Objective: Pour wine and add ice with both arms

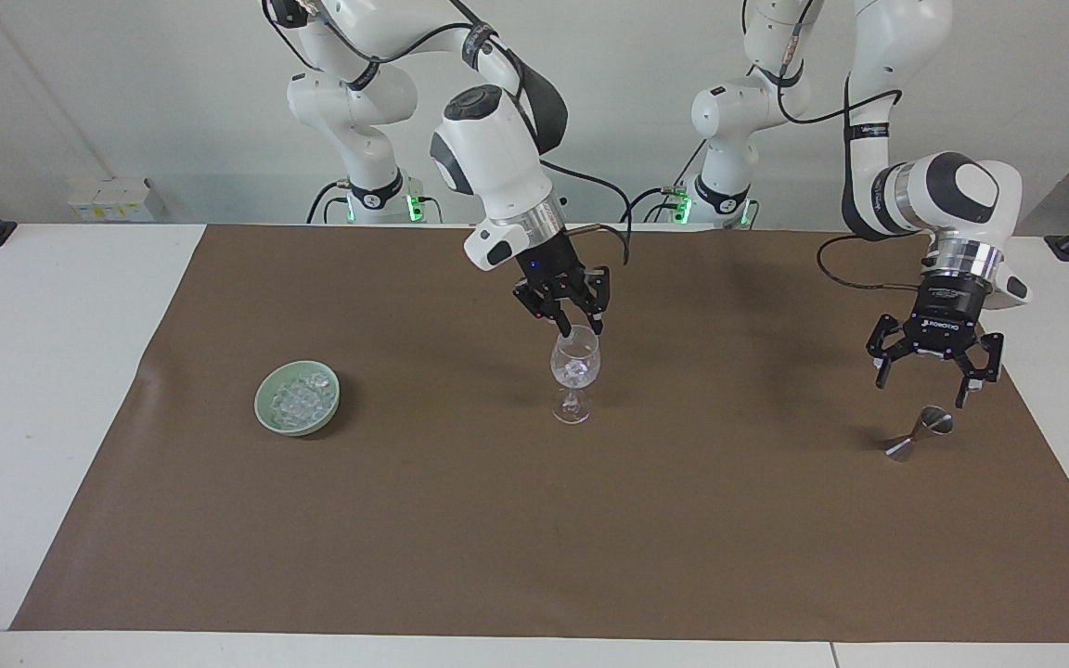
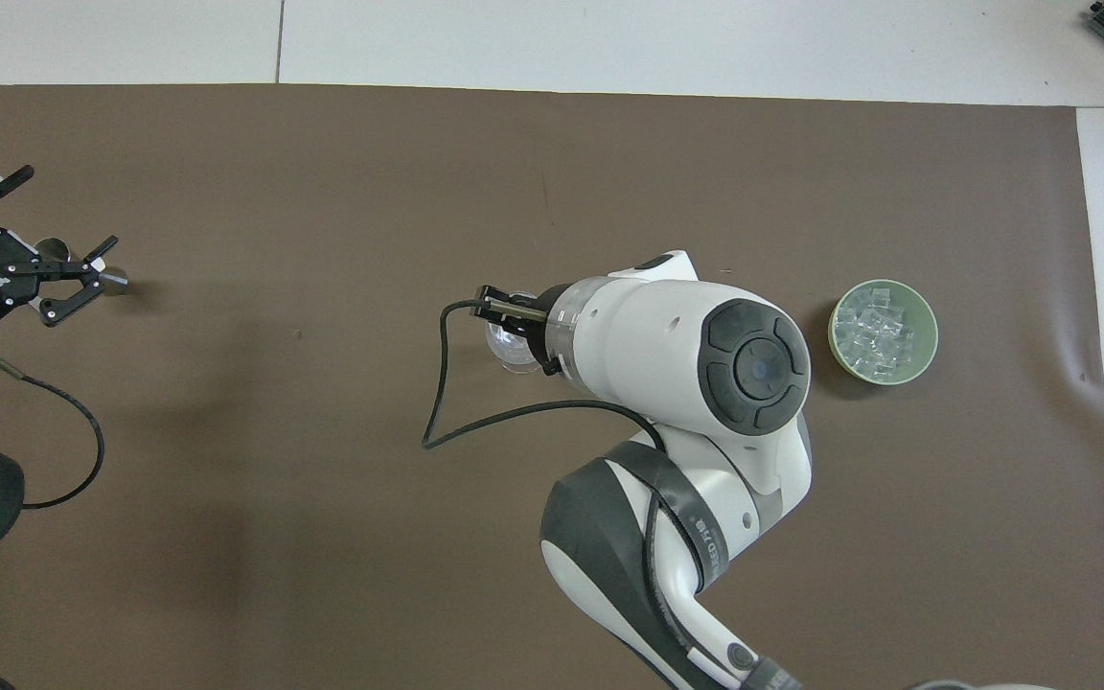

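A pale green round bowl (image 1: 297, 398) stands on the brown paper mat (image 1: 460, 520) toward the right arm's end of the table, and the ice (image 1: 301, 397), small clear glassy chunks, is heaped inside it; from overhead the bowl (image 2: 884, 332) shows the same pile (image 2: 876, 335) filling most of its well. Near the middle of the mat stands a clear stemmed wine glass (image 1: 574, 376), upright on its foot, with one whitish chunk of ice (image 1: 575, 369) lying in its cup. The right gripper (image 1: 582, 328), black and two-fingered at the end of the white right arm (image 1: 494, 176), hangs tilted just over the rim of the glass, its fingertips a little apart with nothing between them. From overhead the black gripper of that arm hides part of the glass (image 2: 506, 345). At the left arm's end of the mat a small steel double-cone measuring cup (image 1: 918, 434) lies on its side. The left gripper (image 1: 931, 379) hangs over it with its fingers spread wide, well clear of the metal and holding nothing; in the overhead view this gripper (image 2: 34, 251) partly covers the measuring cup (image 2: 109, 280).
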You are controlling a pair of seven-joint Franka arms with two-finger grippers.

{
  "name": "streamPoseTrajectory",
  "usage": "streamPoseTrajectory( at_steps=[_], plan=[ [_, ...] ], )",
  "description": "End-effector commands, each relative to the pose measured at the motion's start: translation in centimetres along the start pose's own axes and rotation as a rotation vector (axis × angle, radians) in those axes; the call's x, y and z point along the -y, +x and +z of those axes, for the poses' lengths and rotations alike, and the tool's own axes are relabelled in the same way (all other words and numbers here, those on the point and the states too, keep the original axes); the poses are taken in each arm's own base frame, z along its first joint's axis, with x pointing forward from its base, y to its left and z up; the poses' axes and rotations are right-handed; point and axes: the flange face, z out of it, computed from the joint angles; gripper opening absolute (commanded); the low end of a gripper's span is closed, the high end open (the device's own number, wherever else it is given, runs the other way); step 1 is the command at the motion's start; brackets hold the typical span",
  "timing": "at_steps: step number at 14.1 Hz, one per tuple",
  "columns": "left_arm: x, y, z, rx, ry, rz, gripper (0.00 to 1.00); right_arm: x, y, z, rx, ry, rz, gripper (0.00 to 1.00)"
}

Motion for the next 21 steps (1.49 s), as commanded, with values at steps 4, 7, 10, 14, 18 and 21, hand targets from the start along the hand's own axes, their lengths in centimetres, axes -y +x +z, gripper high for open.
streamPoseTrajectory(
  at_steps=[4, 7, 10, 14, 18, 21],
  plan=[
    [-1.1, -4.6, -0.1, -0.095, 0.169, 0.397, 1.00, 0.5, 1.2, -2.0, -0.061, 0.009, -0.035, 1.00],
    [-0.5, -7.4, 0.4, -0.140, 0.300, 0.646, 1.00, -0.6, 2.8, -5.1, -0.095, -0.065, -0.052, 1.00],
    [-1.3, -9.4, 0.2, -0.159, 0.499, 0.878, 1.00, -2.3, 4.6, -8.1, -0.122, -0.141, -0.044, 1.00],
    [-3.0, -13.2, -0.2, -0.222, 0.784, 1.151, 1.00, -5.7, 6.9, -11.3, -0.137, -0.247, -0.063, 1.00],
    [-3.0, -19.0, -1.7, -0.229, 1.040, 1.354, 1.00, -10.5, 9.5, -15.1, -0.120, -0.339, -0.070, 1.00],
    [-2.6, -22.1, -3.4, -0.173, 1.179, 1.501, 1.00, -13.5, 11.0, -17.3, -0.107, -0.374, -0.075, 1.00]
  ],
)
